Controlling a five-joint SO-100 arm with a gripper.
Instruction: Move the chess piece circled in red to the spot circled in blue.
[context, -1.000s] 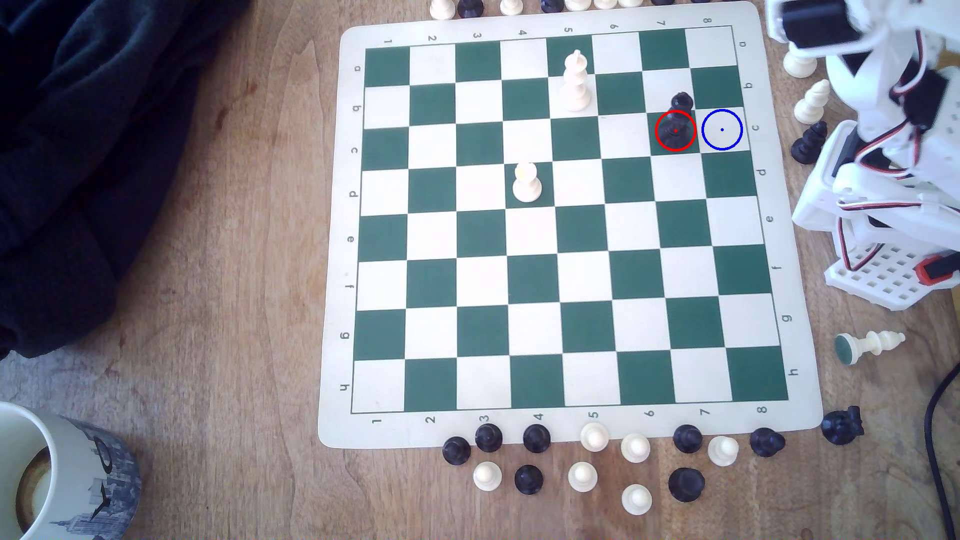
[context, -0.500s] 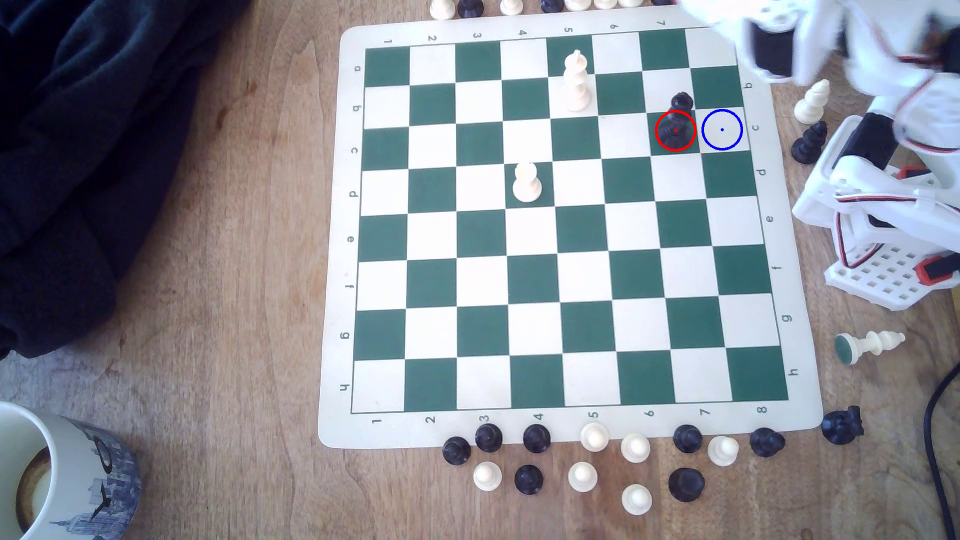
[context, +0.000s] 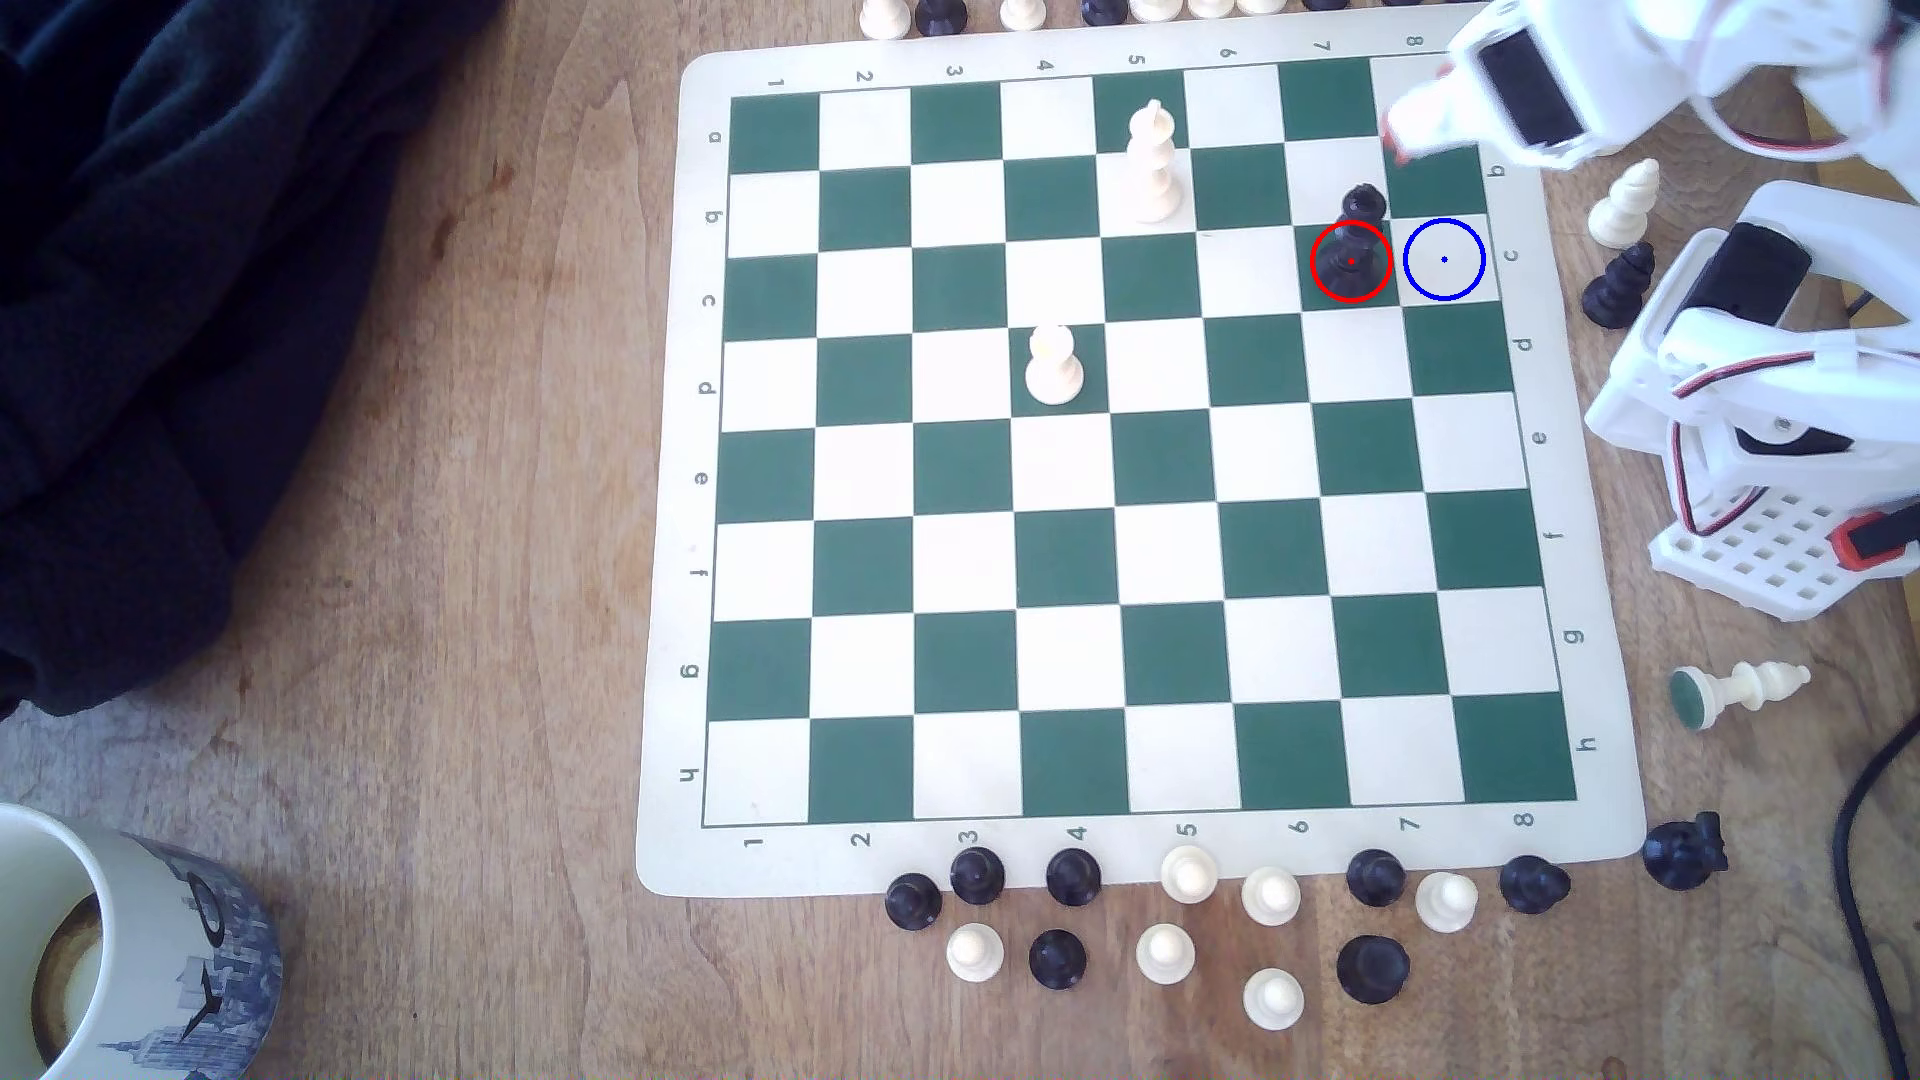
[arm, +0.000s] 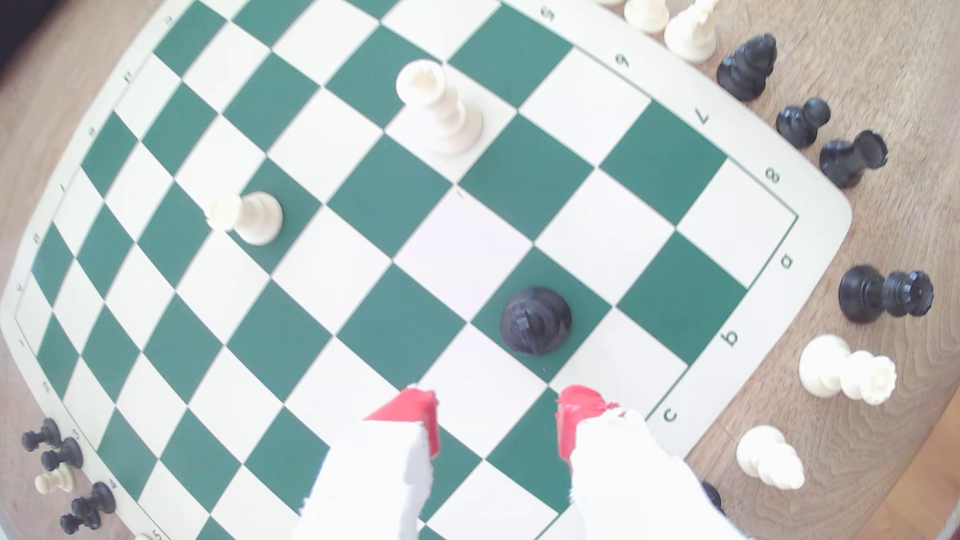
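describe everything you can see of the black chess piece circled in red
The chess piece is glossy black, plastic by its look, with a wide round base, a slim body and a knobbed top. It stands upright on a green square in row c, column 7, with a thin red ring and dot drawn over its base. The spot, ringed in blue, is the next square to the exterior view's right. In the wrist view the chess piece shows from above. The open gripper is apart from it; nothing touches it but the board.

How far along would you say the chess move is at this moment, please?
Nothing is finished: the chess piece stands on its red-ringed green square, and the spot beside it is bare. In hand: the gripper hovers above the board near the piece, jaws apart and holding nothing. Left: grasping, lifting, placing.
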